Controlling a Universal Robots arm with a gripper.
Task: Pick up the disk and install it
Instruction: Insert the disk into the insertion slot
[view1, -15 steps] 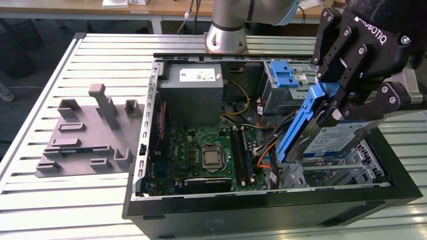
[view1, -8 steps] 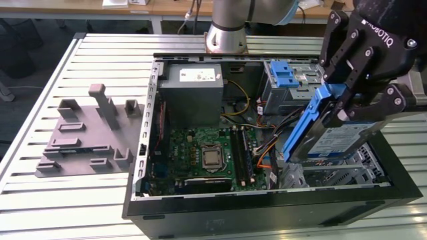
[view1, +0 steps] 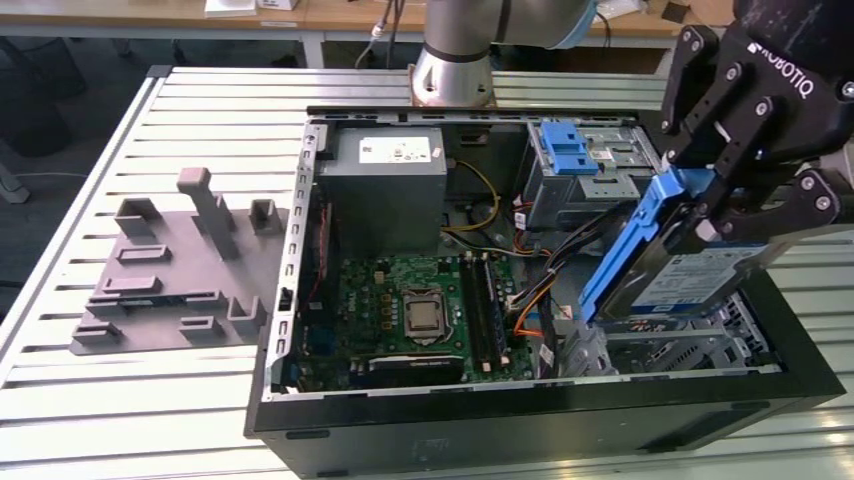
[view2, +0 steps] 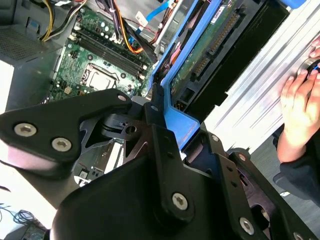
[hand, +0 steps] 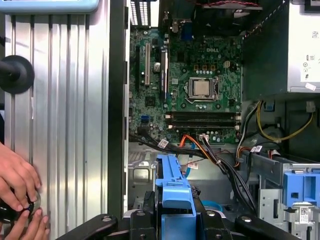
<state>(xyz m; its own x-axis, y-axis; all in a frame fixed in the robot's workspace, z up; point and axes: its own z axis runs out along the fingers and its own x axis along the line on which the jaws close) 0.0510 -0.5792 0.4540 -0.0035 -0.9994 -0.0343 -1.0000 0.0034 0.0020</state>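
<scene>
Disk (view1: 694, 280) hangs tilted in your claw (view1: 707, 215), which is clenched on the upper end of the blue carrier (view1: 625, 250). The lower end dips into the case (view1: 534, 405), just above the bay (view1: 667, 345) under the claw. I cannot tell whether it touches the bay's metal yet.

Watch the case first. Your claw's bulky linkage sits close over the side wall, so a careless descent could knock the wall and shift the whole box under you.

Next, the board (view1: 414, 300), which lies below and to one side of the claw. If the disk slips out, it could fall that way and strike the memory sticks or the socket.

Then the bay. With the disk tilted like this, I judge the carrier could meet the rails crooked and jam. Pushing against a jam would lever the disk in your fingers (hand: 145, 205), which hold only its end.

The cables (view1: 534, 295) run just beside the disk's lower end. They could get pinched between carrier and bay, or snag a corner.

Last, a person's hand (hand: 17, 175) rests on the table (hand: 65, 100) outside the case wall, near the claw. An outward swing would reach it.
</scene>
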